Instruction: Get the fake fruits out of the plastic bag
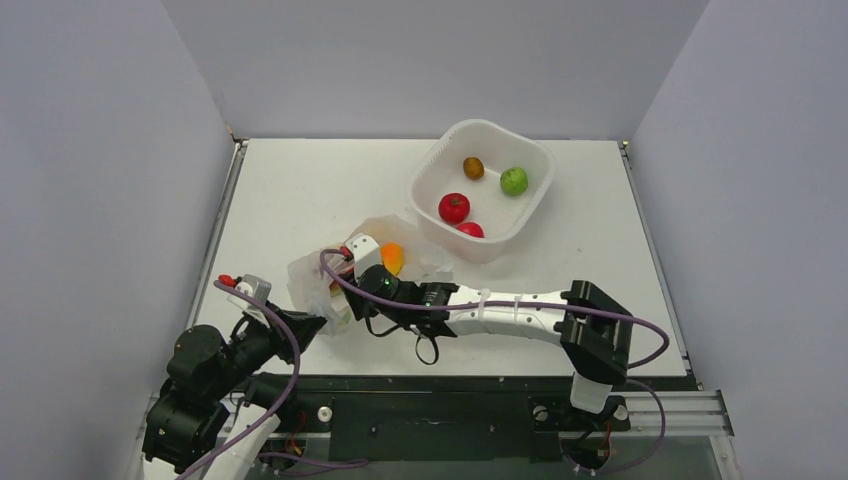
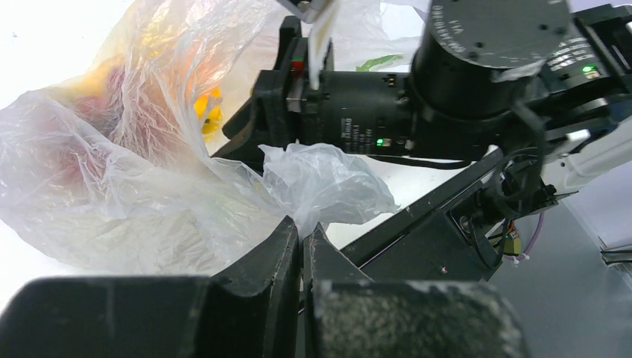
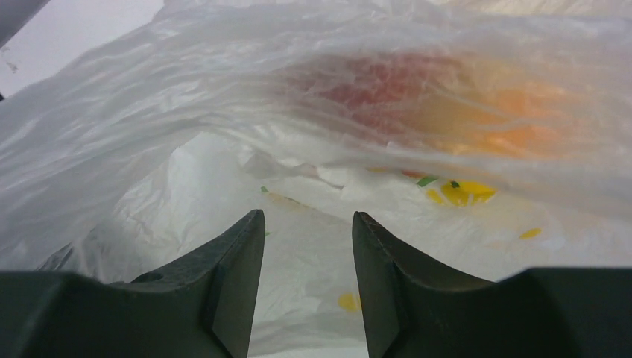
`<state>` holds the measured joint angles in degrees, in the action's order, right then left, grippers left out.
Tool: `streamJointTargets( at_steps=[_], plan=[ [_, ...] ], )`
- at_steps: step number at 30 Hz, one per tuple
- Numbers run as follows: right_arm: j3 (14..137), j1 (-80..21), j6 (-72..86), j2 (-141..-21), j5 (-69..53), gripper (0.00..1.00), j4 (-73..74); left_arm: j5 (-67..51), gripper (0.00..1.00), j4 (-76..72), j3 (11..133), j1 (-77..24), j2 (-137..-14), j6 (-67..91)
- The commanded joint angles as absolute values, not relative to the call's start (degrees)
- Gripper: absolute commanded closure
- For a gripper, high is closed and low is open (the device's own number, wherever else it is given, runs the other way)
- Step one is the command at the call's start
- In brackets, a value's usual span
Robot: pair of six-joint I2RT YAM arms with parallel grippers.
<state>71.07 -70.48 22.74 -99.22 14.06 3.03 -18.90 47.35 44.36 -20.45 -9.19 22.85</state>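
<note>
Left gripper (image 2: 302, 250) was closed, pinching an edge of the plastic bag (image 2: 112, 171), which lay near the white tub (image 1: 432, 165). Right gripper (image 3: 308, 246) sat with fingers apart inside the bag mouth; an orange fruit (image 1: 392, 257) and a reddish fruit (image 3: 373, 86) showed through the film. The tub held two red fruits (image 1: 454, 207), a green apple (image 1: 514, 181) and a brown fruit (image 1: 473, 167).

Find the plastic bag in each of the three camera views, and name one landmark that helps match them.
Top external: plastic bag, centre-left of the table, beside the white tub.
Left wrist: it fills the left half, a fold pinched in the left gripper.
Right wrist: it fills nearly the whole frame, around the open right gripper.
Landmark: the orange fruit inside it, clear in top and right wrist views.
</note>
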Motion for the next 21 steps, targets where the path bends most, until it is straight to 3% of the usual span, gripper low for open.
streamJointTargets(
  at_steps=[1, 12, 21],
  plan=[
    [75.91, -68.79, 19.96, -102.0, 17.2, 0.55, -0.45, -19.37, 1.0, 45.44, 44.32, -20.14, -8.84, 22.12],
    [82.73, -65.36, 17.52, -110.78, 19.14, 0.42, -1.56, -19.49, 1.0, 45.44, 44.29, -20.13, -9.33, 22.11],
    [88.17, -63.92, 15.65, -118.75, 18.2, 0.45, -2.97, -19.63, 1.0, 45.44, 44.29, -20.13, -9.76, 21.98]
  ],
)
